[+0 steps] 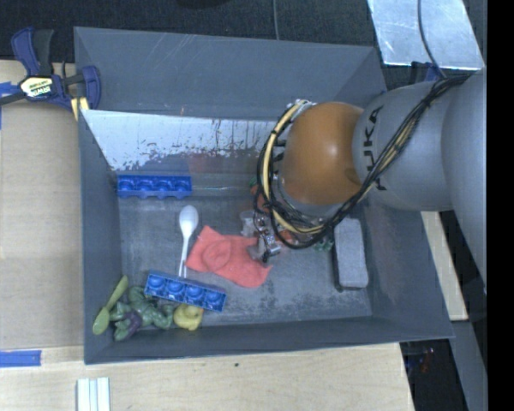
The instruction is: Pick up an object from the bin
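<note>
My gripper (264, 245) reaches down under the orange wrist cover to the right edge of a crumpled red cloth (225, 258) in the middle of the bin floor. Its metal tip sits against the cloth's right side. A white plastic spoon (187, 234) lies just left of the cloth, bowl toward the back. In front of the cloth rests a blue toy brick (185, 290). A grey rectangular block (350, 254) lies to the gripper's right.
A second blue brick (154, 185) lies along the back wall at the left. A cluster of toy grapes and a yellow-green piece (146, 313) fills the front left corner. The arm and its cables cover the bin's right back part.
</note>
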{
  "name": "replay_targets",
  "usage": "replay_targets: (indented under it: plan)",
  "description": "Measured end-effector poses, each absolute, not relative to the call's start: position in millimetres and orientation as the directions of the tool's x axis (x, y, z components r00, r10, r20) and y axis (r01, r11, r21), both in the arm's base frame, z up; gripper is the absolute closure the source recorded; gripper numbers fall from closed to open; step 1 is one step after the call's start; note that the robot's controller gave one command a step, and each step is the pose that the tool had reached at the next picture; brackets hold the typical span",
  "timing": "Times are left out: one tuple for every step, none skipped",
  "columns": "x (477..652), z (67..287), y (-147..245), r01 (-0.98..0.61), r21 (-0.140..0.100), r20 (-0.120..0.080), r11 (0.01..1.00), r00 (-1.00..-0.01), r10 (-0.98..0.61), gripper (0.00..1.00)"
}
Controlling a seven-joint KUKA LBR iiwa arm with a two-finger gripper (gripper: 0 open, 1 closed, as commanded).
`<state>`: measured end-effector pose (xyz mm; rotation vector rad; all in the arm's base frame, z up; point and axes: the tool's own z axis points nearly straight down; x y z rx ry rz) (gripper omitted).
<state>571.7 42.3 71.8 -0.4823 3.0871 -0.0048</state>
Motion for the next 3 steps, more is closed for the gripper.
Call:
replay_targets:
  plan:
    - [571.6,72.0,42.3,-0.305,-0.006,-0.016,0.952,-0.952,-0.305,1.0]
    - [569.4,136.1,45.2,-0.356,-0.005,-0.012,0.935,-0.934,-0.356,1.0]
    - [571.7,206.7,7.0,-0.587,-0.007,-0.011,0.809,-0.809,-0.587,1.0]
